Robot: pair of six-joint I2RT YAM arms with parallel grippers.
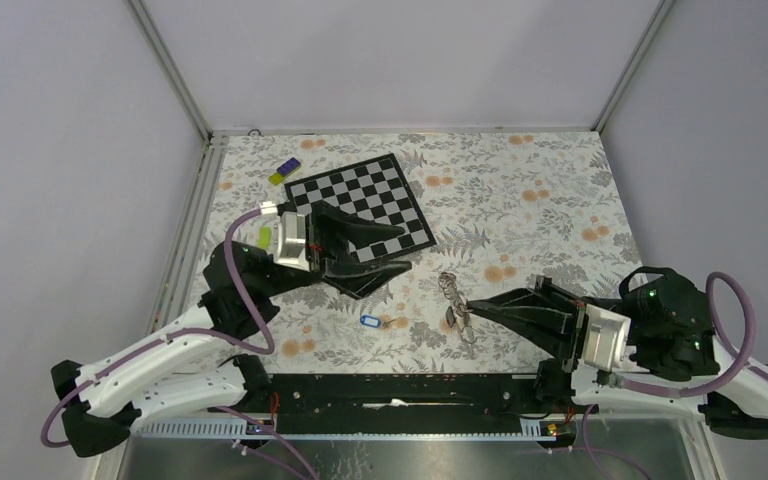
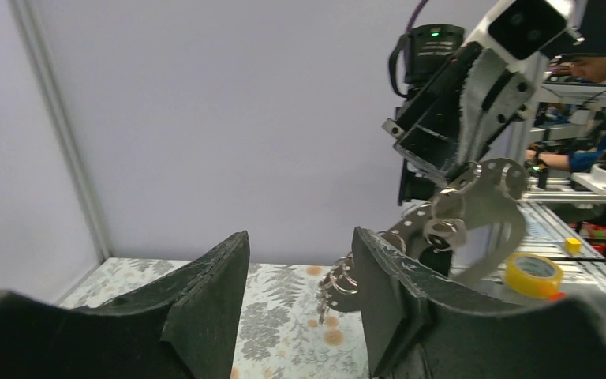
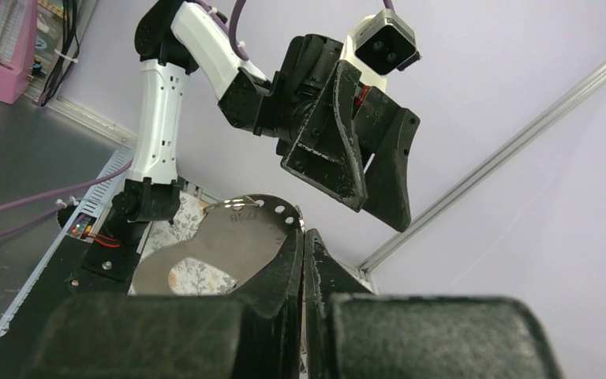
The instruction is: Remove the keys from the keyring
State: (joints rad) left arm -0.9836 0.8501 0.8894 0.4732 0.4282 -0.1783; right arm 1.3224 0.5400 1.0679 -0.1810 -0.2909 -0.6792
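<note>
We've got the right gripper (image 1: pixel 470 303) clamped on the keys (image 1: pixel 452 288), left gripper (image 1: pixel 407 249) apart and empty; bring it in level, nip one key, as the ring's probably buried in that bunch.

Beyond the left tool's (image 2: pixel 300 254) parted fingers (image 2: pixel 205 304) dangle the keys (image 2: pixel 480 188).

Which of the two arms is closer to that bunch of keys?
The right. The right gripper has its jaws shut on the keys; the left gripper, jaws open, hangs apart from them over the chessboard.
</note>
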